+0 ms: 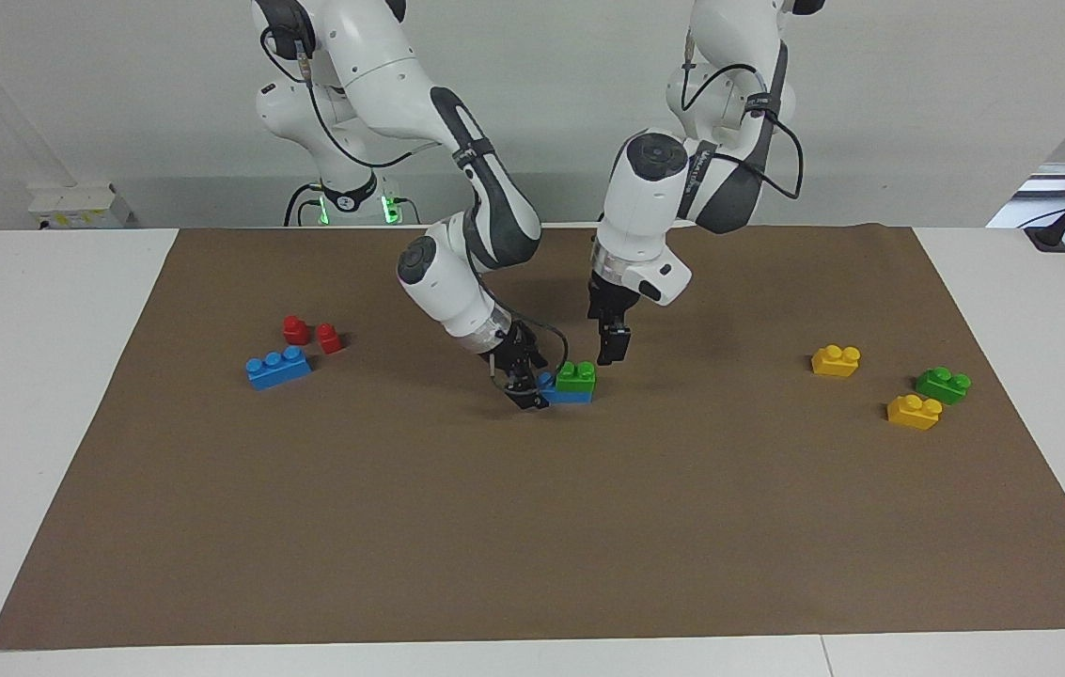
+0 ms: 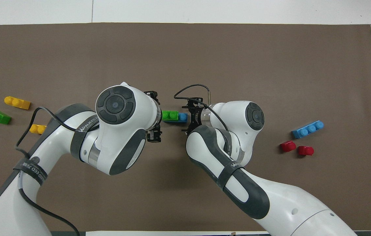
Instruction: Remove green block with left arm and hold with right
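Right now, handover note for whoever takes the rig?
Right hand: down at the blue brick's bare-stud end, around it; a firm grip can't be confirmed.
Left hand: open, in the air just beside the green block, not touching.
Green block is seated on the blue brick, mid-mat.
Done: right hand in position.
Left: right hand holds the blue brick, left hand pulls the green block off.

Glossy plastic green block [image 1: 576, 376], matt brown mat [image 1: 532, 527]
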You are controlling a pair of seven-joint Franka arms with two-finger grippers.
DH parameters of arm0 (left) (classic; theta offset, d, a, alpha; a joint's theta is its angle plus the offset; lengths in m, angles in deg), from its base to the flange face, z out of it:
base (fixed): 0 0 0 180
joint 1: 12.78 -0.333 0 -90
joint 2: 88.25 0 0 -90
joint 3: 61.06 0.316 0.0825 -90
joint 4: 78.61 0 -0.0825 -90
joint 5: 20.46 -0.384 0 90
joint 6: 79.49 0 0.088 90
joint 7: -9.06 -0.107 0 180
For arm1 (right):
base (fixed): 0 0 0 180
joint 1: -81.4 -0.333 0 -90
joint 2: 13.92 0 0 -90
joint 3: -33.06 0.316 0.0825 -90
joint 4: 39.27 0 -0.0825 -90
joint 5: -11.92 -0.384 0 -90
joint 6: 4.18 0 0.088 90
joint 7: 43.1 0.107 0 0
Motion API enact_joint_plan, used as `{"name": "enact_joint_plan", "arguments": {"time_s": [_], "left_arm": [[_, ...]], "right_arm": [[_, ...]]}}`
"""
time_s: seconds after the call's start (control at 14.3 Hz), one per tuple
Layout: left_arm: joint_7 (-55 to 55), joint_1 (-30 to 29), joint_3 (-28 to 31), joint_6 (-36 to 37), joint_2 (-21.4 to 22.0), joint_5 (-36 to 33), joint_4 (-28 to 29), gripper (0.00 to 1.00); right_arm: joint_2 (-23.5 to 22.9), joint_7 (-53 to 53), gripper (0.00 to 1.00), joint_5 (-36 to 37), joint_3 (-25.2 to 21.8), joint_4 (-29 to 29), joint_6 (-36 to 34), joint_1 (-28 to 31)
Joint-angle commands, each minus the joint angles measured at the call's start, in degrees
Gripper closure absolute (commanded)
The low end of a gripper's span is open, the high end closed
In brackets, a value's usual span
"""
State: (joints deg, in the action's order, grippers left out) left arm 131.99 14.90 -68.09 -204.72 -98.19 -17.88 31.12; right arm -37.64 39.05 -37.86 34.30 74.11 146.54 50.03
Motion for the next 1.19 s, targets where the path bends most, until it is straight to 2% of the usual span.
{"name": "enact_joint_plan", "arguments": {"time_s": [0.0, 0.07, 0.14, 0.49, 0.98, 1.05, 1.12], "left_arm": [[2.7, 2.8, 1.0, -1.0, -3.8, 0.2, -2.1, 0.00], [3.0, 3.3, 1.0, -0.9, -5.9, 0.1, -3.3, 0.00], [3.0, 3.3, 1.0, -1.0, -6.5, 0.0, -3.6, 0.00], [3.0, 3.2, 1.1, -1.6, -7.7, 0.0, -4.3, 0.00], [3.3, 3.8, 1.0, -3.5, -8.6, -1.6, -2.0, 0.00], [3.3, 3.8, 1.1, -3.4, -8.6, -1.6, -2.0, 0.05], [3.2, 3.9, 1.1, -3.4, -8.5, -1.8, -2.1, 0.15]], "right_arm": [[-0.9, -1.6, 0.70, -2.7, -0.1, -0.8, 1.0, -0.1], [-0.9, -1.7, 0.91, -2.7, -0.1, -0.8, 1.0, 0.0], [-0.9, -1.7, 1.00, -2.7, -0.1, -0.9, 1.0, 0.0], [-0.9, -2.3, 1.00, -2.7, -0.1, -0.9, 0.9, -0.1], [-0.9, -2.2, 1.00, -2.8, -0.1, -0.9, 1.0, 0.0], [-0.9, -2.2, 1.00, -2.8, -0.1, -0.9, 1.0, 0.0], [-0.9, -2.2, 1.00, -2.8, -0.1, -0.9, 1.1, 0.0]]}}
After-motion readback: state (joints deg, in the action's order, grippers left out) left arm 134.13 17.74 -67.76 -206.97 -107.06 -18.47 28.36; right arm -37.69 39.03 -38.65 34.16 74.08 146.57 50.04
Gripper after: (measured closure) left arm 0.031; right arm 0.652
